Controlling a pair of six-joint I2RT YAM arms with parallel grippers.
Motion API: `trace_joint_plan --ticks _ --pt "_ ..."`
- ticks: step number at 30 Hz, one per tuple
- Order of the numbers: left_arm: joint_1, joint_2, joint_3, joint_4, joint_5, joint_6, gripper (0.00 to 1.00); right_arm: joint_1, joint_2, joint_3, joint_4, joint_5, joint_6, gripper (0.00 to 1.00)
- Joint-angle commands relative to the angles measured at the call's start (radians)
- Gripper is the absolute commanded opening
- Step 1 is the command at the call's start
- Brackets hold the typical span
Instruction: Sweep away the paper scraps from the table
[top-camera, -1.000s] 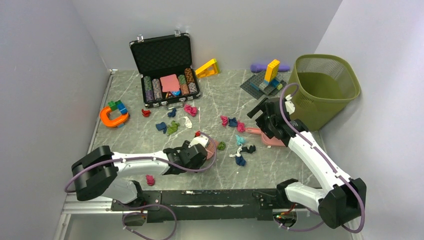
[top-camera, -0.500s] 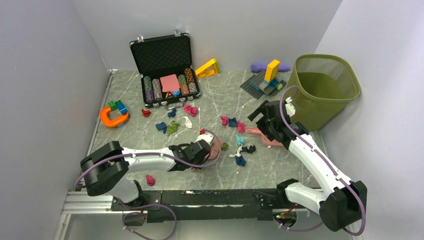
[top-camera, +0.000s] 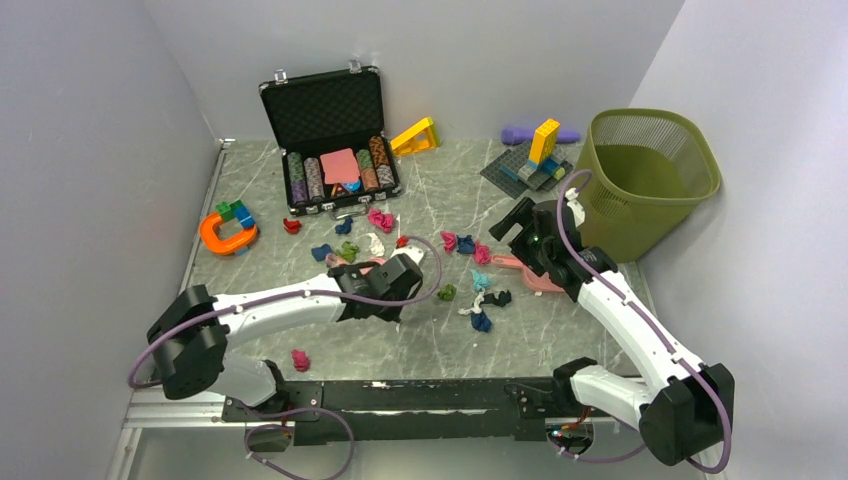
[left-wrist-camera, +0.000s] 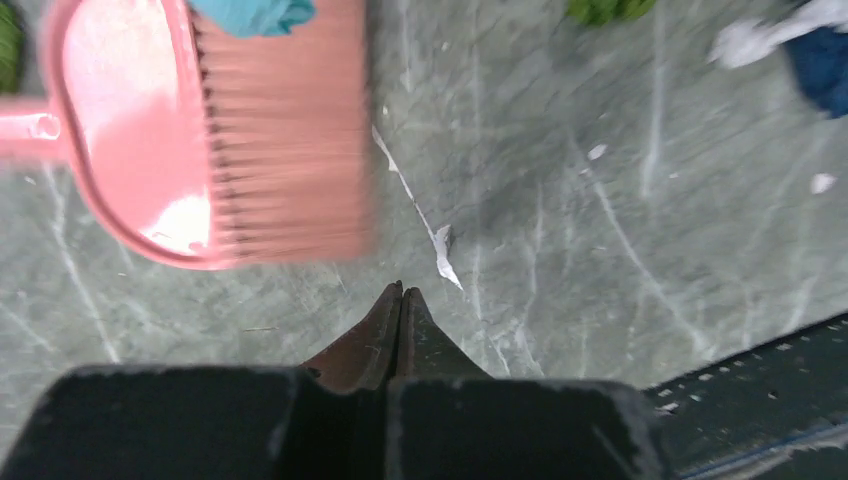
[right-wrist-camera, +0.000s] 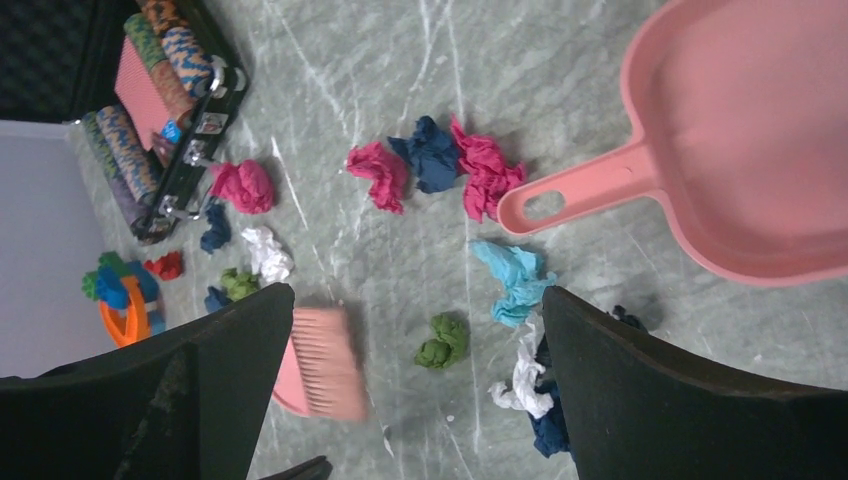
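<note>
Crumpled paper scraps (top-camera: 466, 243) lie spread over the middle of the grey table (top-camera: 560, 345). More scraps show as magenta (right-wrist-camera: 380, 175), dark blue (right-wrist-camera: 430, 150), teal (right-wrist-camera: 515, 280), green (right-wrist-camera: 443, 340) and white (right-wrist-camera: 520, 375) wads. One magenta wad (top-camera: 300, 359) sits alone near the front edge. My left gripper (left-wrist-camera: 400, 290) (top-camera: 392, 288) is shut with nothing between its fingers. A pink brush (left-wrist-camera: 230, 130) (right-wrist-camera: 320, 365) lies loose on the table just ahead of it. My right gripper (right-wrist-camera: 415, 295) (top-camera: 520, 228) hangs open above the scraps, beside a pink dustpan (right-wrist-camera: 740, 130) (top-camera: 542, 280).
An open black case of poker chips (top-camera: 335, 170) stands at the back. An orange horseshoe toy with blocks (top-camera: 228, 232) lies at the left. Building blocks on a plate (top-camera: 530, 165) and a green mesh bin (top-camera: 650, 175) are at the back right.
My left gripper has shut and its arm has risen a little. The brush shifted left away from it and now lies free. The right arm barely moved.
</note>
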Motion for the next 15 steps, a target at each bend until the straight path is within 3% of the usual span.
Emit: trace_joint_plan --ticks 1,6,10,11,15 --pt "0.001 -0.059 0.128 -0.215 -0.007 0.034 0.0 -0.001 -0.023 -0.003 0.105 -0.052 -0.054 0.99" --pt "0.002 -0.055 0.193 -0.297 0.035 0.075 0.0 -0.003 0.004 0.016 0.134 -0.098 -0.094 0.99" --pt "0.018 -0.083 0.145 -0.248 0.017 0.065 0.01 -0.002 0.034 0.031 0.146 -0.143 -0.118 1.0" --pt "0.03 -0.091 0.125 -0.233 0.011 0.063 0.04 -0.002 0.039 0.031 0.15 -0.151 -0.121 1.0" --pt "0.144 -0.137 0.034 -0.142 0.037 0.063 0.39 -0.001 0.026 0.016 0.178 -0.183 -0.131 1.0"
